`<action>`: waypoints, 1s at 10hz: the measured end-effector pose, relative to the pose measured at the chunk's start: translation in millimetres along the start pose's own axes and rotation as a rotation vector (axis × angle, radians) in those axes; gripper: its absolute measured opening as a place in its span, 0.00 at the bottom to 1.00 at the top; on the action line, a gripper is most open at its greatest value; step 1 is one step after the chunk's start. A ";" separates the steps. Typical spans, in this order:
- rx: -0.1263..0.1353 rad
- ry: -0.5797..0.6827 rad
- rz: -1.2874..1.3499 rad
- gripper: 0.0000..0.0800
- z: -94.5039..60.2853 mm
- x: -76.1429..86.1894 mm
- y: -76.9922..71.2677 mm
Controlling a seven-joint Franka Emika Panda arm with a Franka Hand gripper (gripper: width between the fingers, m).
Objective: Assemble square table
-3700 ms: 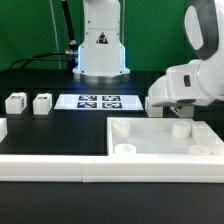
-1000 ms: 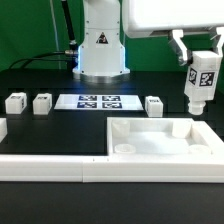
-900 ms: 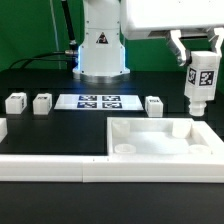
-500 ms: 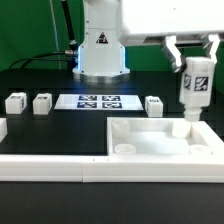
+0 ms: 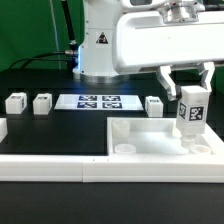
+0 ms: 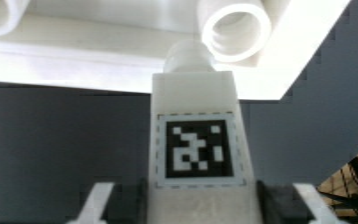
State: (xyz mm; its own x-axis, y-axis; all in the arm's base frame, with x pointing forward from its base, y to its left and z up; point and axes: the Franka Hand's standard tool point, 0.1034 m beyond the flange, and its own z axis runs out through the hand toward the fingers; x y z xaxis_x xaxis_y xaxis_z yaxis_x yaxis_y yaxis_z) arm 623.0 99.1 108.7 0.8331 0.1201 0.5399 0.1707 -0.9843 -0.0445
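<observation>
My gripper (image 5: 188, 90) is shut on a white leg block (image 5: 190, 108) and holds it upright, tag facing the camera. The block's lower tip hangs at the near right corner of the square table slab (image 5: 150, 145), which lies rim up; whether it touches I cannot tell. In the wrist view the leg block (image 6: 201, 120) fills the middle between my gripper's (image 6: 201, 206) fingers (image 6: 101, 205), and its narrow tip points beside a round socket (image 6: 240, 28) of the slab. Three more leg blocks stand on the black table (image 5: 15, 101) (image 5: 42, 102) (image 5: 154, 105).
The marker board (image 5: 98, 100) lies behind the slab, in front of the robot base (image 5: 100, 50). A long low white border wall (image 5: 70, 166) runs along the front. A white piece (image 5: 2, 128) is cut off by the exterior view's left edge.
The gripper has lifted one leg block from the table, then carried it down and toward the exterior view's left, to the slab's near right corner.
</observation>
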 end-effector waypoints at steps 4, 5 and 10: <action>0.012 -0.010 -0.010 0.36 4.3 -6.8 -15.2; 0.015 -0.009 -0.013 0.36 5.2 -8.0 -18.9; 0.012 0.041 -0.021 0.36 5.8 -7.4 -24.7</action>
State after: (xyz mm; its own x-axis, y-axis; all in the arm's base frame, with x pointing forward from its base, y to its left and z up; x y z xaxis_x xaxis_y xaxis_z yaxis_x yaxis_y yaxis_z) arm 615.8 123.4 100.9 0.8069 0.1346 0.5752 0.1942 -0.9800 -0.0432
